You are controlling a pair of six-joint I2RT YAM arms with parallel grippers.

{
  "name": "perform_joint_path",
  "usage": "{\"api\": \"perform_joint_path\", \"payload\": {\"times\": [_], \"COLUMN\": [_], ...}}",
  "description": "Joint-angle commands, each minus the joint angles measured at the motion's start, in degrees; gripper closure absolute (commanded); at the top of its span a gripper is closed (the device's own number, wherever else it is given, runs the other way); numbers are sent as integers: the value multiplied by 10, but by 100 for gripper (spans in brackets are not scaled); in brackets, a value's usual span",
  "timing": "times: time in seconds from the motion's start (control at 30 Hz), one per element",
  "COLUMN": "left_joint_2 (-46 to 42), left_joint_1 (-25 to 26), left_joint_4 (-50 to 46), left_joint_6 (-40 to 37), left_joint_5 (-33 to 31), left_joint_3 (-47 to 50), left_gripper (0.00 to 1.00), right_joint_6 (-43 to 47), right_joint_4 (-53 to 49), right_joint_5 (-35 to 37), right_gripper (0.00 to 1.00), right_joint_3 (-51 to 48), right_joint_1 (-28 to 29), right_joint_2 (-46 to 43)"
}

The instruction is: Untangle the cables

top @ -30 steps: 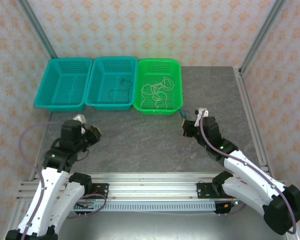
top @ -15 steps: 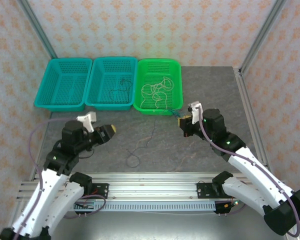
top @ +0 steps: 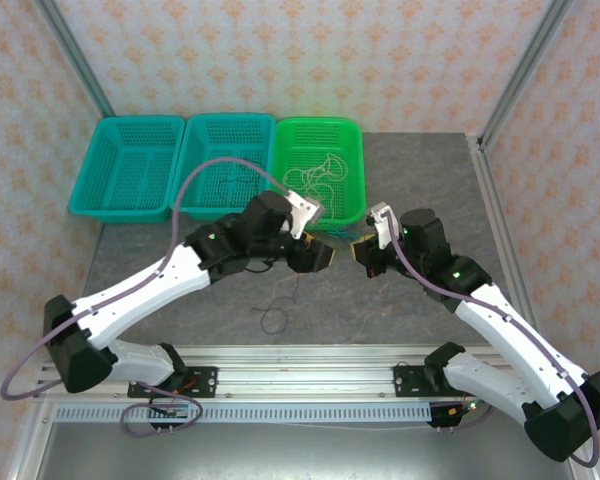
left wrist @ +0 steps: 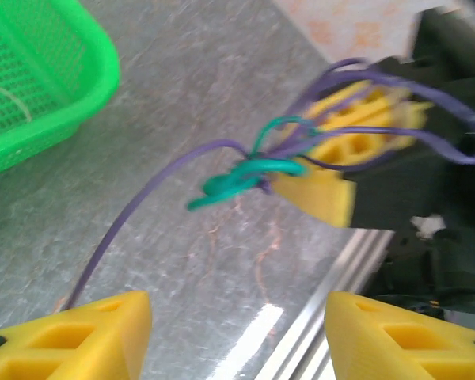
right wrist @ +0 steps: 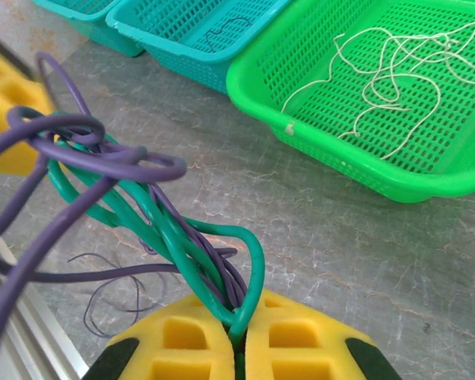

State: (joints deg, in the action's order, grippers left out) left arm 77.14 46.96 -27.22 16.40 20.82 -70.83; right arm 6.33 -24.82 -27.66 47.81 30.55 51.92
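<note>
I have the right gripper closed tight on the tangle of cables: thick-looking purple strands wound together with glossy green ones, the green folding over in a loop right at the seam between the two yellow pads. From there the bundle rises up and left and opens into several loose purple loops. On the left wrist camera the same knot hangs in mid-air against the other gripper's yellow fingertip, with a green twist at its centre and a single purple strand trailing down toward the grey stone-patterned table. The left gripper faces that knot with its jaws spread wide and nothing between them. From above, the two grippers sit close together just in front of the green basket, left and right nearly tip to tip, apart by a narrow gap. A thin dark-purple loop lies on the table near the front rail, below the left gripper. Inside the green basket lie the whitish cables, curled loosely over the mesh floor. The middle teal basket holds a thin dark cable; another teal basket stands beside it on the far left.
</note>
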Motion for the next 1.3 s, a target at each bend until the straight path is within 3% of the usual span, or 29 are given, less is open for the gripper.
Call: {"api": "perform_joint_path", "payload": {"times": [0.0,0.2,0.3,0.5,0.77,0.83,0.87,0.93,0.97,1.17,1.27], "left_joint_2": [-5,-31,-58,-52,23,46,52,47,40,-37,-69], "left_joint_1": [4,3,0,-1,-7,-12,-12,-13,-13,-37,-43], "left_joint_4": [37,34,2,-108,-103,-106,-104,-89,-81,-43,-36], "left_joint_6": [-5,-1,-36,-155,-169,-158,-152,-137,-130,-73,-44], "left_joint_5": [-85,-154,-139,-34,-38,-29,-32,-46,-58,-84,-98], "left_joint_3": [-10,3,-1,-60,-103,-118,-120,-111,-102,-47,-33], "left_gripper": [39,40,37,31,24,37,50,88,100,100,100], "right_joint_6": [10,6,11,28,21,15,11,4,1,-54,-147], "right_joint_4": [-8,-8,-10,-2,0,-2,-2,-2,-1,10,54], "right_joint_5": [-26,-22,-15,-44,-75,-64,-54,-28,-13,181,225], "right_gripper": [100,100,100,100,100,100,100,100,100,100,87], "right_joint_3": [21,13,9,3,4,5,5,3,1,-41,-97], "right_joint_1": [-1,-1,-1,-2,-1,-1,-1,-1,-1,-1,-1], "right_joint_2": [-5,-8,-13,-16,-14,-15,-16,-16,-15,14,30]}}
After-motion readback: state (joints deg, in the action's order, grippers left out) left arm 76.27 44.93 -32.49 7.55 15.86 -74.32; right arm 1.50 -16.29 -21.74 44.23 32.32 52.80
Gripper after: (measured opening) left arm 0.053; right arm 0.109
